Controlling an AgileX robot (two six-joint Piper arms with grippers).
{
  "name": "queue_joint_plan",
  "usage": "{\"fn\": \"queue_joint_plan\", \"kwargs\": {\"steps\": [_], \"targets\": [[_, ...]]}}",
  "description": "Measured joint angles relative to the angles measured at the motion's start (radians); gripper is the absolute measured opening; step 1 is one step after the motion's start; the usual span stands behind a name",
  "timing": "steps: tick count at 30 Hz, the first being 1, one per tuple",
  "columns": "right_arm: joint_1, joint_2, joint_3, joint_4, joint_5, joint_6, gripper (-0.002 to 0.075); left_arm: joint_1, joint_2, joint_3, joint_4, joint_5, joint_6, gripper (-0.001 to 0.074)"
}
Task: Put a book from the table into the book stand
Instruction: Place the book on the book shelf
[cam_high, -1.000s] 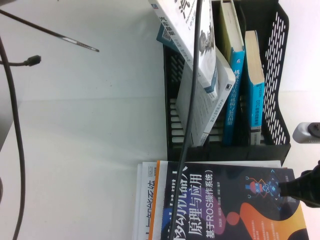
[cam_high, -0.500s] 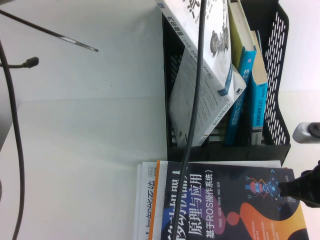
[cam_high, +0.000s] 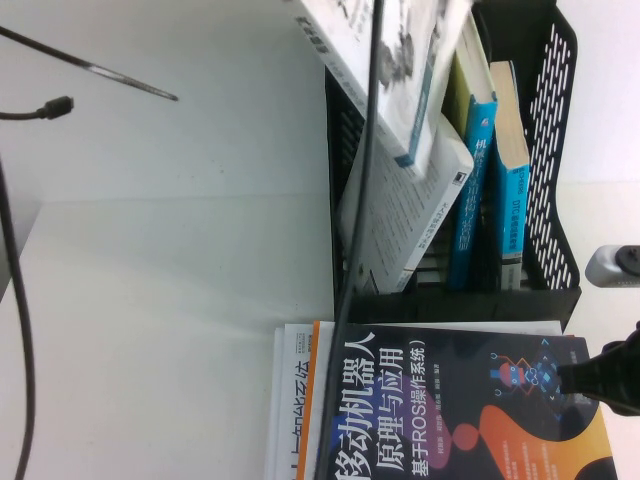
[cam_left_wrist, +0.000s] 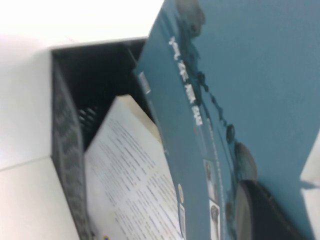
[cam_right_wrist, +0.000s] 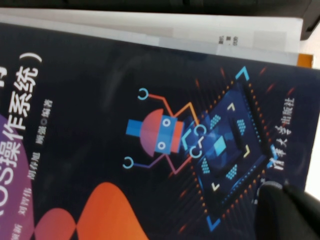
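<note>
Two books lie stacked on the table (cam_high: 170, 300) at the near edge: a white book (cam_high: 288, 400) underneath and a navy-and-orange robot book (cam_high: 460, 410) on top. One stand (cam_high: 555, 150) sits just beyond them. It holds three upright books: a white book (cam_high: 400, 215) leaning in the left slot and two blue-spined books (cam_high: 470, 190) to its right.

One book (cam_high: 400, 60), with a white-grey cover, hangs tilted above the stand's left slot, its lower corner touching the leaning white book. In the left wrist view its blue face (cam_left_wrist: 250, 100) fills the right half of the frame.

Left gripper: one dark finger pad (cam_left_wrist: 262, 210) presses against the book's face; the opposite finger is hidden, so its opening cannot be told.

Right gripper (cam_right_wrist: 290, 210): it hovers over the robot book's right edge; finger state cannot be told.
</note>
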Motion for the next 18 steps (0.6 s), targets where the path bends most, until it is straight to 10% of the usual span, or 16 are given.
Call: {"fn": "queue_joint_plan", "kwargs": {"steps": [18], "targets": [[0.000, 0.000, 0.000, 0.000, 0.009, 0.000, -0.0002, 0.000, -0.073, -0.002, 0.146, 0.000, -0.037, 0.0114]]}}
